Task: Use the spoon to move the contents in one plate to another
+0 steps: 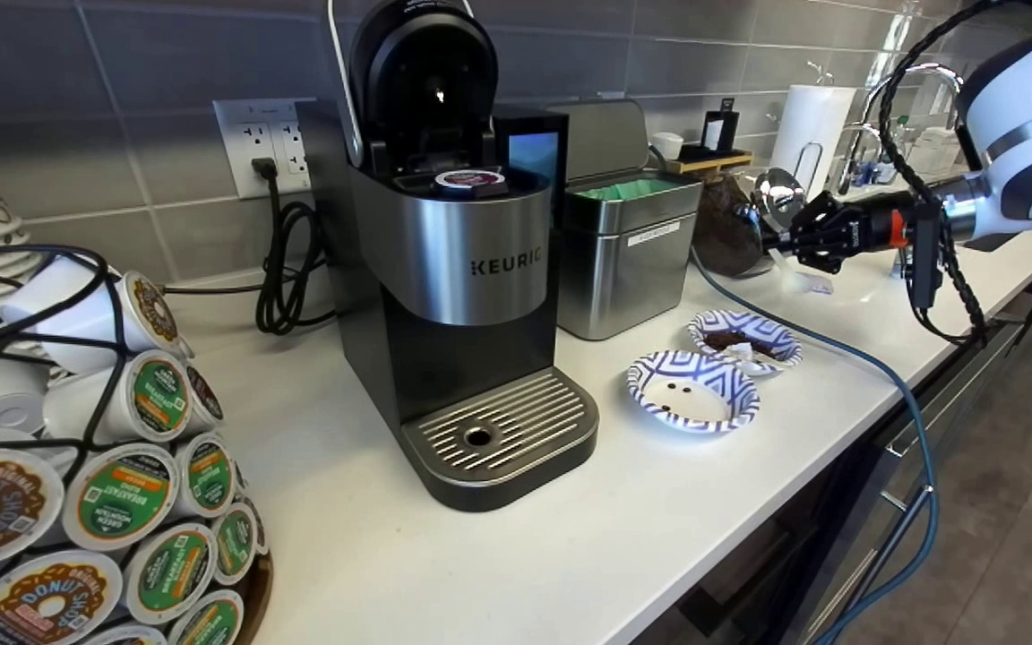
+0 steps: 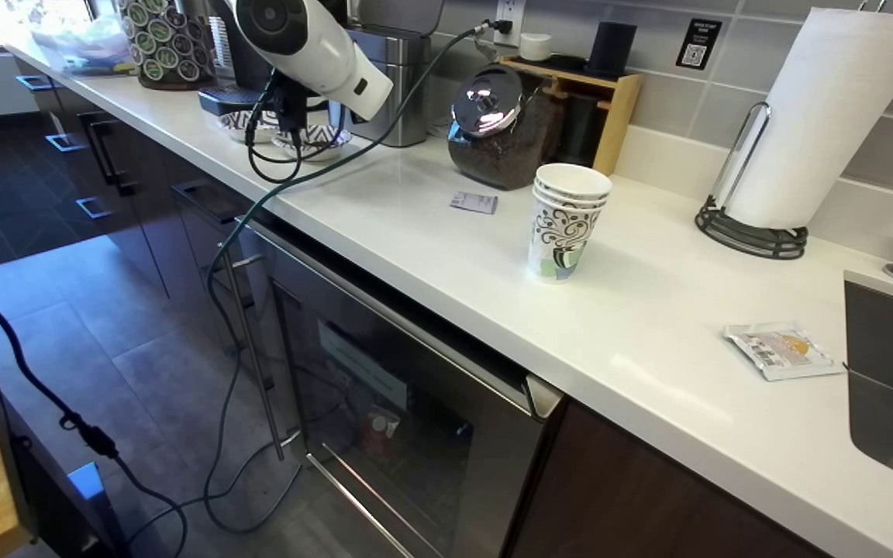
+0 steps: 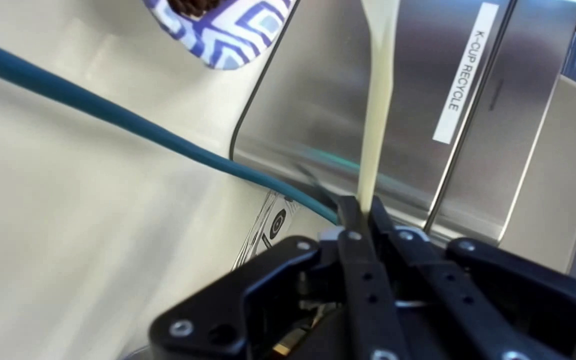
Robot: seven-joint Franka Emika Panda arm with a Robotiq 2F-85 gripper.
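Two blue-and-white patterned dishes stand on the counter. The dish nearer the coffee machine (image 1: 693,399) holds a few dark bits. The dish behind it (image 1: 778,339) holds a brown heap and a white patch. In an exterior view the dishes (image 2: 324,144) are partly hidden by the arm and its cables. My gripper (image 3: 365,212) is shut on the handle of a pale spoon (image 3: 378,100), whose tip runs out of the wrist view. One dish (image 3: 248,35) shows partly at the top there. In an exterior view the gripper (image 1: 778,242) is above the counter, apart from both dishes.
A Keurig machine (image 1: 453,260) and a metal bin (image 1: 628,260) stand beside the dishes. A blue cable (image 1: 892,376) runs past the dishes and over the counter edge. A jar with dark contents (image 2: 493,155), paper cups (image 2: 567,225) and a small packet (image 2: 474,202) stand farther along.
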